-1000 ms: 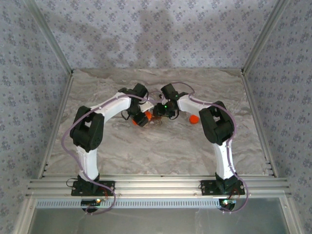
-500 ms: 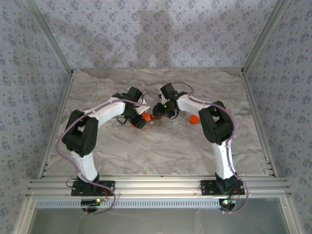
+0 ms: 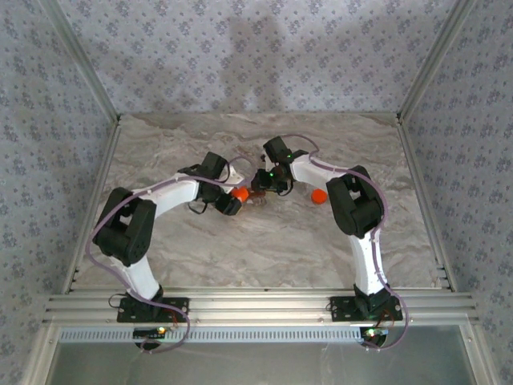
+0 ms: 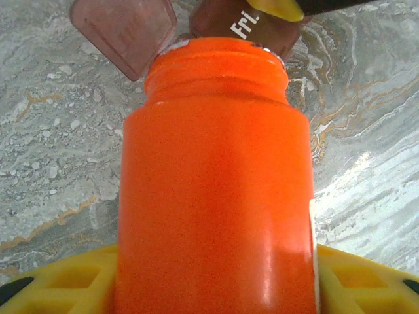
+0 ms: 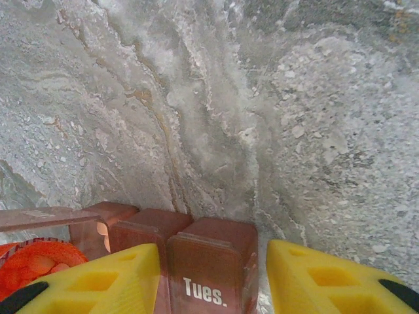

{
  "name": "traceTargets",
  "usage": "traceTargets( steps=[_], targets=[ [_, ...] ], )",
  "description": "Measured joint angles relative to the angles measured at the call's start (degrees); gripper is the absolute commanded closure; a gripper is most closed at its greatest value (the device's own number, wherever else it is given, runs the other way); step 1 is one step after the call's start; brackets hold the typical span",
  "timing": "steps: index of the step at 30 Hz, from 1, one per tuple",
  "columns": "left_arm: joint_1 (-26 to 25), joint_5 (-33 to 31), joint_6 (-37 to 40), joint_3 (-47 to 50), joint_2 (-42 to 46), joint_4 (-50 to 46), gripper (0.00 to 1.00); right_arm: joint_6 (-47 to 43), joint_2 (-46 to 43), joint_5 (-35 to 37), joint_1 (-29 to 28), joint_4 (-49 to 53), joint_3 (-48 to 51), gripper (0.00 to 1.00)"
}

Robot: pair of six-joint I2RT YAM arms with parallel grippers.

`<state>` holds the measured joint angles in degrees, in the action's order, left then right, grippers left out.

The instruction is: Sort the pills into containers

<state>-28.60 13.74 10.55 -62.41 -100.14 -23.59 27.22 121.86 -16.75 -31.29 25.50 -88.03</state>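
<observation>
Top external: left arm now folded lower; left gripper pinches the orange bottle, right gripper the containers.

Right pincer astride reddish-brown containers

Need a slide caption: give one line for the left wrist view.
Left gripper holds the open orange bottle, its mouth at the reddish-brown containers, one lid flipped open.

One orange bottle, one strip of containers, one orange cap.
</observation>
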Motion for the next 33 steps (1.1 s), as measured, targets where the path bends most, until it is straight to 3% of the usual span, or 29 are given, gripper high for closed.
traceTargets(
  steps=[14,33],
  targets=[
    [1.2,3.6,-4.6,9.7,6.2,14.6,1.00,0.0,0.1,1.1,-0.3,1.4,-0.8,0.50],
    [1.3,6.4,-11.3,26.3,7.5,45.8,1.00,0.0,0.9,3.1,-0.4,7.1,-4.0,0.39]
  ],
)
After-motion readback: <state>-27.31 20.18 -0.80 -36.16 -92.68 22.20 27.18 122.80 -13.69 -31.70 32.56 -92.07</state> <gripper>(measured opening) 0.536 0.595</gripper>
